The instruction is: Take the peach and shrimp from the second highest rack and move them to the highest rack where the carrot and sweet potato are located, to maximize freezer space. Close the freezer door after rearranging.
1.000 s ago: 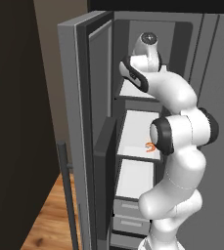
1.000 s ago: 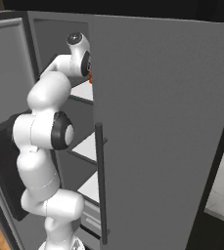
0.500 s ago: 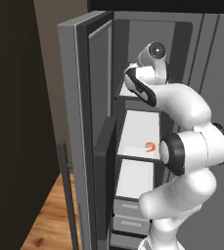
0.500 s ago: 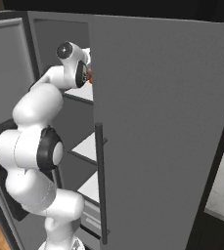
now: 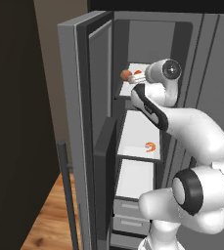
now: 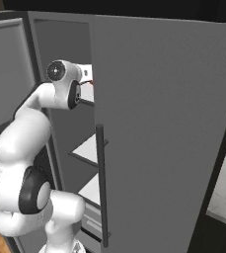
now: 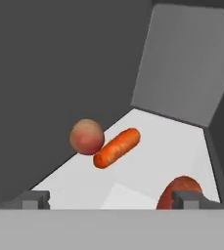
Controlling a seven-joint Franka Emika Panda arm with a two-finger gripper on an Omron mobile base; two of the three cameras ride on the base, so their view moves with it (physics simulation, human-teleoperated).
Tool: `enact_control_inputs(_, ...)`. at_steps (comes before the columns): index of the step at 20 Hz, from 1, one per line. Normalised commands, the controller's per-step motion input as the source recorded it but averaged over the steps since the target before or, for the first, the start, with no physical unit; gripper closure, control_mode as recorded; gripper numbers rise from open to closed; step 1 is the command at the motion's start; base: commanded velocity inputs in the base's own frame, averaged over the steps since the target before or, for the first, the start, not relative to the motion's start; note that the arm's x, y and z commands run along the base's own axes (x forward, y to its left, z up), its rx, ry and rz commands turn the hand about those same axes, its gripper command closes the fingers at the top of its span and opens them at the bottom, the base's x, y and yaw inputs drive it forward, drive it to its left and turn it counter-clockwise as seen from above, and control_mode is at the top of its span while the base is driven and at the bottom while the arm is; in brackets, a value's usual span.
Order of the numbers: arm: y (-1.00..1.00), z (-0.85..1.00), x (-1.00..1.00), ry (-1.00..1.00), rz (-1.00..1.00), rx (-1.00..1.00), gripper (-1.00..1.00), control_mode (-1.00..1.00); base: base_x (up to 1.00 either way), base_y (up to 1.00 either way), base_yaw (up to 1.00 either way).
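Freezer (image 5: 91, 58), door open, racks white. Highest rack (image 7: 162, 141): peach (image 7: 86, 136) set near one side edge, touching end of carrot (image 7: 117, 147), which is laid diagonally toward rack's middle; sweet potato (image 7: 179, 190), reddish-brown, seen at rack's near edge, partly hidden behind one fingertip (image 7: 191, 199). In left base view the peach (image 5: 126, 74) is seen at left edge of highest rack (image 5: 133, 68), w/ an orange item just beside it, partly masked by the arm; which item it is cannot be told. Second highest rack (image 5: 133, 134): shrimp (image 5: 151, 146), orange, curled, lying near front right corner, apart from everything else. Lower rack (image 5: 133, 178) white; drawers (image 5: 130, 219) beneath it. Gripper (image 7: 111, 200) held at front edge of highest rack, jaws spread wide, nothing between them; no contact w/ peach or carrot seen. Arm wrist (image 5: 165, 73) positioned level w/ highest rack in left base view; same wrist (image 6: 62, 79) seen at rack opening beside the grey door (image 6: 164, 123) w/ its dark handle (image 6: 102, 183) in right base view.
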Motion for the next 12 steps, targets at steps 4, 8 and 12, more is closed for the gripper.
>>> enact_control_inputs(4, 0.0, 0.16, -0.8, 0.09, -0.09, 0.35, -1.0, -1.0, 0.0, 0.0, 0.0)
enact_control_inputs(8, 0.0, -0.01, -0.82, 0.04, -0.09, 0.26, -1.0, -1.0, 0.0, 0.0, 0.0)
enact_control_inputs(12, 0.01, -0.17, -0.76, 0.0, -0.07, 0.09, -1.0, -1.0, 0.0, 0.0, 0.0)
